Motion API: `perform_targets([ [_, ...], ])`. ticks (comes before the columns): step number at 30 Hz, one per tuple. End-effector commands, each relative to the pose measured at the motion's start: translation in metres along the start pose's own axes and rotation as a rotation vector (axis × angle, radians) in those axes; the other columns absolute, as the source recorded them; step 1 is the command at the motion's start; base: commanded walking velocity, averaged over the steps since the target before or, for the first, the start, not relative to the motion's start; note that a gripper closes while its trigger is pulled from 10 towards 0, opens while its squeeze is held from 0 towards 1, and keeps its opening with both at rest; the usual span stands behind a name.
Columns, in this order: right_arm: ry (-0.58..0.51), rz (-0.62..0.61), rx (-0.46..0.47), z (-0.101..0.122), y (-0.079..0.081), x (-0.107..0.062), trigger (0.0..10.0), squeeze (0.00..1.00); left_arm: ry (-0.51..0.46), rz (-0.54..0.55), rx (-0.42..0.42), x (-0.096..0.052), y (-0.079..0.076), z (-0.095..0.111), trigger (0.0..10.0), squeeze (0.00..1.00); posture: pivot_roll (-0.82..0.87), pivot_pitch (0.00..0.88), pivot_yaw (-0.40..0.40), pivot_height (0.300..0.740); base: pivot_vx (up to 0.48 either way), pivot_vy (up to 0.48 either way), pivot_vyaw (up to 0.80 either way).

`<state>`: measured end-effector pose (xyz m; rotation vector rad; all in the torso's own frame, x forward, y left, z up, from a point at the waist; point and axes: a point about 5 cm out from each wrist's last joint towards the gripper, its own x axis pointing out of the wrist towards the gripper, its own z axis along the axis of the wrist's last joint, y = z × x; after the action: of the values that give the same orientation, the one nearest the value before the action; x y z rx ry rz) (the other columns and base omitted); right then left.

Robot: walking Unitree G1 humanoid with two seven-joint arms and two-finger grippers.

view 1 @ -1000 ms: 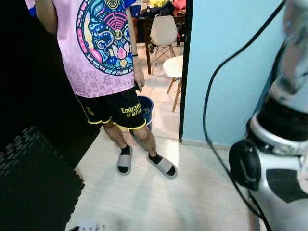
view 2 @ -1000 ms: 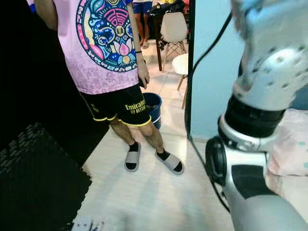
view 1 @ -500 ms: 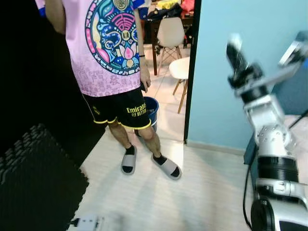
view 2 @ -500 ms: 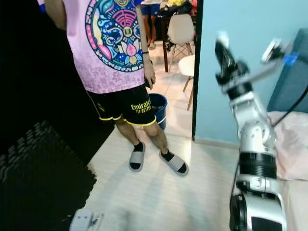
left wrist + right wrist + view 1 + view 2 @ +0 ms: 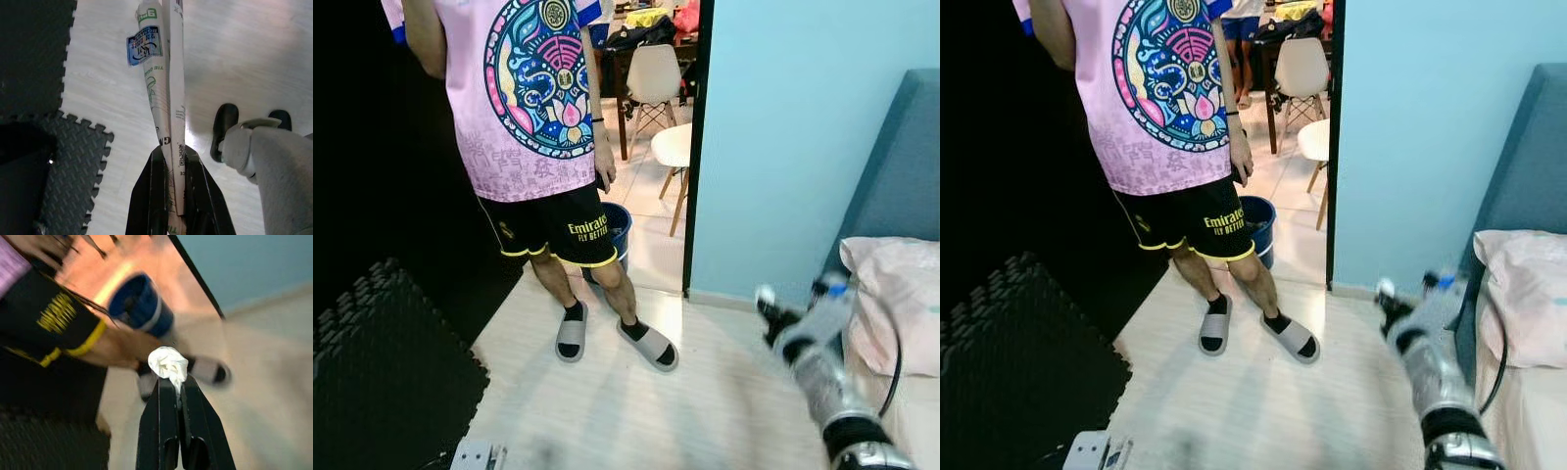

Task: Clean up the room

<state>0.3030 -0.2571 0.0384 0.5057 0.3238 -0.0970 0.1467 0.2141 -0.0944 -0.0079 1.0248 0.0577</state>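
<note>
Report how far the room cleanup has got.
Picked up: the left end effector is shut on a rolled newspaper, the right end effector on a crumpled tissue. Left: both need binning, perhaps in the blue bucket behind the person.

The right arm (image 5: 822, 382) reaches forward and low, beside the bed (image 5: 901, 294). Its right gripper (image 5: 171, 382) pinches a white tissue wad (image 5: 168, 363). The left gripper (image 5: 171, 161) clamps a rolled paper packet (image 5: 164, 73).
</note>
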Motion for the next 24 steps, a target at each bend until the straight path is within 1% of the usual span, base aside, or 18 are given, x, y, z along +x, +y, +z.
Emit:
perform_targets([
  [1,0.034,-0.031,-0.052,-0.011,-0.001,0.000,10.0,0.00,0.003,0.014,-0.013,-0.001,0.006,-0.002,10.0,0.00,-0.14,0.044,0.063,0.740,0.000,0.000,0.00],
  [3,0.034,-0.031,-0.052,-0.011,-0.001,0.000,10.0,0.00,0.003,0.014,-0.013,-0.001,0.006,-0.002,10.0,0.00,-0.14,0.044,0.063,0.740,0.000,0.000,0.00],
  [4,0.095,-0.074,-0.074,-0.027,-0.009,-0.006,10.0,0.00,0.004,0.008,-0.019,-0.001,0.001,-0.003,10.0,0.00,-0.14,0.042,0.060,0.740,0.000,0.000,0.00],
  [5,0.095,-0.074,-0.074,-0.027,-0.009,-0.006,10.0,0.00,0.004,0.008,-0.019,-0.001,0.001,-0.003,10.0,0.00,-0.14,0.042,0.060,0.740,0.000,0.000,0.00],
  [6,0.185,-0.132,-0.122,-0.050,-0.019,-0.015,10.0,0.00,0.006,-0.006,-0.028,0.000,-0.006,-0.004,10.0,0.00,-0.14,0.041,0.058,0.740,0.000,0.000,0.00],
  [8,0.340,-0.223,-0.230,-0.084,-0.035,-0.035,10.0,0.00,0.009,-0.030,-0.027,0.002,-0.019,-0.004,10.0,0.00,-0.14,0.038,0.051,0.740,0.000,0.000,0.00],
  [9,0.340,-0.223,-0.230,-0.084,-0.035,-0.035,10.0,0.00,0.009,-0.030,-0.027,0.002,-0.019,-0.004,10.0,0.00,-0.14,0.038,0.051,0.740,0.000,0.000,0.00],
  [10,0.426,-0.260,-0.310,-0.099,-0.042,-0.046,10.0,0.00,0.009,-0.037,-0.025,0.002,-0.022,-0.003,10.0,0.00,-0.14,0.036,0.047,0.740,0.251,0.000,0.00],
  [11,0.426,-0.260,-0.310,-0.099,-0.042,-0.046,10.0,0.00,0.009,-0.037,-0.025,0.002,-0.022,-0.003,10.0,0.00,-0.14,0.036,0.047,0.740,0.251,0.000,0.00],
  [13,0.520,-0.290,-0.395,-0.116,-0.051,-0.060,10.0,0.00,0.006,-0.042,-0.017,0.003,-0.027,-0.001,10.0,0.00,-0.14,0.035,0.044,0.740,0.291,0.000,0.25],
  [14,0.551,-0.296,-0.417,-0.122,-0.054,-0.066,10.0,0.00,0.006,-0.041,-0.014,0.003,-0.027,0.000,10.0,0.00,-0.14,0.032,0.040,0.740,0.296,0.000,0.78],
  [15,0.551,-0.296,-0.417,-0.122,-0.054,-0.066,10.0,0.00,0.006,-0.041,-0.014,0.003,-0.027,0.000,10.0,0.00,-0.14,0.032,0.040,0.740,0.296,0.000,0.78],
  [17,0.595,-0.301,-0.486,-0.128,-0.059,-0.073,10.0,0.00,0.007,-0.040,-0.016,0.003,-0.027,0.000,10.0,0.00,-0.14,0.029,0.033,0.740,0.296,0.000,0.78],
  [18,0.603,-0.302,-0.497,-0.130,-0.060,-0.075,10.0,0.00,0.007,-0.041,-0.018,0.003,-0.027,0.000,10.0,0.00,-0.14,0.026,0.029,0.740,0.292,0.000,0.78],
  [20,0.606,-0.304,-0.501,-0.131,-0.061,-0.077,10.0,0.00,0.007,-0.041,-0.019,0.004,-0.027,0.000,10.0,0.00,-0.14,0.026,0.029,0.740,0.292,0.000,0.78],
  [22,0.609,-0.321,-0.490,-0.133,-0.063,-0.080,10.0,0.00,0.007,-0.041,-0.021,0.004,-0.027,0.001,10.0,0.00,-0.14,0.024,0.028,0.740,0.291,0.000,0.00],
  [24,0.611,-0.328,-0.499,-0.133,-0.064,-0.080,10.0,0.00,0.006,-0.041,-0.022,0.003,-0.026,0.001,10.0,0.00,-0.14,0.022,0.027,0.740,0.292,0.000,0.00],
])
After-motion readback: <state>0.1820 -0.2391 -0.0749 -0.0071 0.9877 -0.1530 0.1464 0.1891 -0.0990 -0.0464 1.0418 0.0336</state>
